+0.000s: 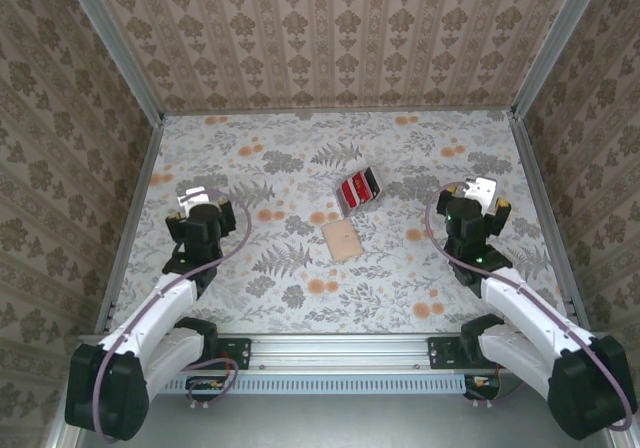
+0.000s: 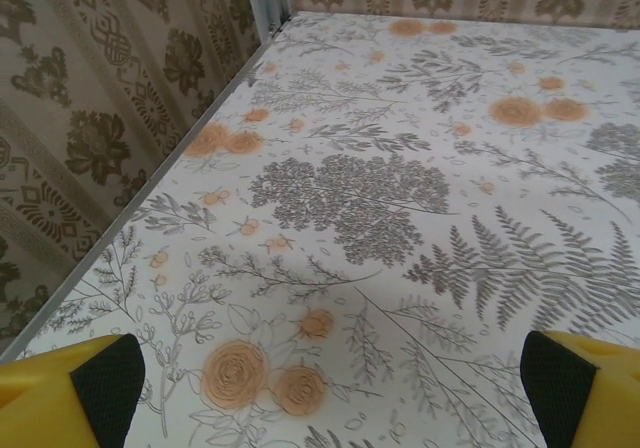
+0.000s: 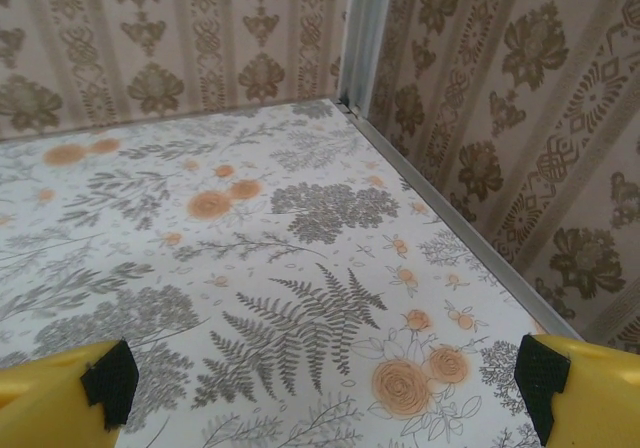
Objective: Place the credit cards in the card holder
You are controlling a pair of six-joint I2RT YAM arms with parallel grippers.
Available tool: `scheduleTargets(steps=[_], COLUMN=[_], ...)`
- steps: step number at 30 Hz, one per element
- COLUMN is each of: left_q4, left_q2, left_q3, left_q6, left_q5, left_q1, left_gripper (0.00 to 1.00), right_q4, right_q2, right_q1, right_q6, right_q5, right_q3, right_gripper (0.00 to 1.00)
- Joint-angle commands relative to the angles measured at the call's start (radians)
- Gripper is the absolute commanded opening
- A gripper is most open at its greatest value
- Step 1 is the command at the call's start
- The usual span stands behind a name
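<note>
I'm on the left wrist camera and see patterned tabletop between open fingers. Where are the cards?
Observer: The cards lie clustered near the middle of the table, off to the right of the left gripper.
Operator: And the holder?
Observer: The holder lies flat just in front of the cards, toward the arm bases.
Operator: Is the right gripper holding anything?
Observer: No, the right gripper is open and empty, to the right of the cards.
</note>
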Motion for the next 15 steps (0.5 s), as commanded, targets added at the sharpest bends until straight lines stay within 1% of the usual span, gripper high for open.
scheduleTargets(steps=[1, 3, 5, 9, 11, 15], left_q4=[0.087, 0.143, 0.211, 0.3, 0.356, 0.555], left_q2=[0.042, 0.069, 0.089, 0.166, 0.212, 0.301], left_q3=[0.026, 0.016, -0.003, -0.012, -0.015, -0.064], left_q6=[0.067, 0.071, 0.073, 0.095, 0.127, 0.167], left_q5=[0.033, 0.019, 0.033, 0.132, 0.178, 0.217], left_q1=[0.04, 0.067, 0.102, 0.176, 0.191, 0.207], left_gripper=[1.0, 1.0, 1.0, 1.0, 1.0, 1.0], right_q4=[0.105, 0.162, 0.222, 0.316, 0.316, 0.345], right_q2=[0.078, 0.14, 0.187, 0.231, 0.239, 0.262], right_q1=[-0.048, -0.069, -0.09, -0.124, -0.143, -0.158], right_q6=[0.015, 0.009, 0.002, 0.015, 0.032, 0.019], right_q5=[-0.055, -0.058, -0.072, -0.08, -0.113, -0.169], right_q3=[0.007, 0.016, 0.015, -0.005, -0.004, -0.015], right_gripper=[1.0, 1.0, 1.0, 1.0, 1.0, 1.0])
